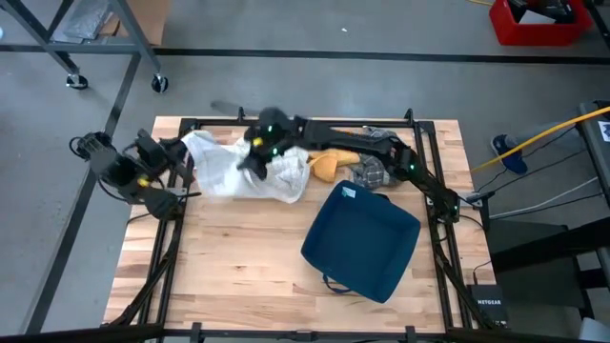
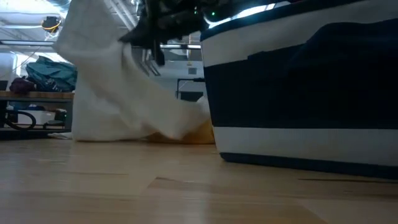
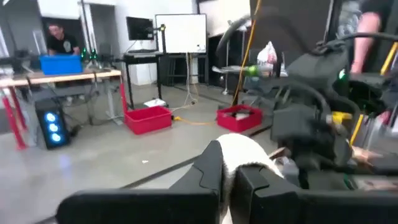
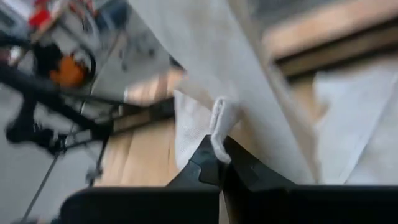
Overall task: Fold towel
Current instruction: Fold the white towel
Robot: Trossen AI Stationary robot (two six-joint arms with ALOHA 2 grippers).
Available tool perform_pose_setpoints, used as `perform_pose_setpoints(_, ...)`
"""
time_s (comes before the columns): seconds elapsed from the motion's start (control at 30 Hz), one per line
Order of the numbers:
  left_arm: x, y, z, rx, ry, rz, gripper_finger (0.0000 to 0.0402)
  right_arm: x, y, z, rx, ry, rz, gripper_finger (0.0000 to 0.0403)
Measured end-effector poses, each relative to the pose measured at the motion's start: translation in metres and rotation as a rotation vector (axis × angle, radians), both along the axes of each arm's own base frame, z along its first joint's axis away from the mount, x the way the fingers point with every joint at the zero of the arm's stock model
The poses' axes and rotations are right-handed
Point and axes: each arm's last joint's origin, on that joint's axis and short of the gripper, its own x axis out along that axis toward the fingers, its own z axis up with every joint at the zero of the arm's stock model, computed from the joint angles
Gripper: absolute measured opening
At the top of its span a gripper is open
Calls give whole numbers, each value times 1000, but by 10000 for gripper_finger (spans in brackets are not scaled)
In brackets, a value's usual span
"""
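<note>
A white towel lies bunched at the table's far left, with part of it lifted. In the low view the towel rises high at one side and its lower folds rest on the table. My left gripper is shut on the towel's left end. My right gripper is shut on the towel near its middle and also shows in the low view. My left gripper pinches a rolled bunch of the towel between its two fingers, coming about level from the table's left side. The cloth stands up above the fingers. One layer or several, I cannot tell. My right gripper pinches a narrow edge or fold of the towel between its two fingers, at their free ends. The held part is raised off the table and the rest of the cloth hangs slack around it.
A dark blue bin with a white band sits at the right centre of the table. A yellow object and a grey cloth lie at the far side, right of the towel. Bare wood shows toward the near left.
</note>
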Motion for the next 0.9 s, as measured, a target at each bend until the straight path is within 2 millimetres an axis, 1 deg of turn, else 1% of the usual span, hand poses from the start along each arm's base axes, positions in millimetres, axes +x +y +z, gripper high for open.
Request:
perform_pose_setpoints(0.03, -4, 3, 3, -19, -25, 0, 0, -2, -5, 11, -15, -35, -23, 1)
perform_pose_setpoints(0.1, -12, 9, 8, -53, -70, 0, 0, -7, -16, 32, -54, -166, -79, 1)
perform_pose_setpoints(0.2, -23, 17, 17, -97, -143, -14, 0, -18, -30, 60, -62, -286, -165, 1)
perform_pose_setpoints(0.27, -29, 22, 25, -110, -195, -40, 0, -25, -39, 74, -71, -334, -218, 1)
perform_pose_setpoints(0.4, -41, 30, 44, -91, -351, -123, 0, -37, -54, 93, -80, -419, -268, 1)
perform_pose_setpoints(0.5, -51, 37, 59, -47, -461, -138, 0, -47, -62, 107, -62, -466, -295, 1)
perform_pose_setpoints(0.67, -64, 44, 79, 1, -580, -121, 0, -63, -73, 129, -73, -557, -369, 1)
perform_pose_setpoints(0.8, -75, 50, 98, 49, -689, -146, 0, -81, -83, 152, -91, -667, -431, 1)
perform_pose_setpoints(0.9, -80, 52, 114, 63, -732, -153, 0, -97, -88, 170, -101, -740, -488, 1)
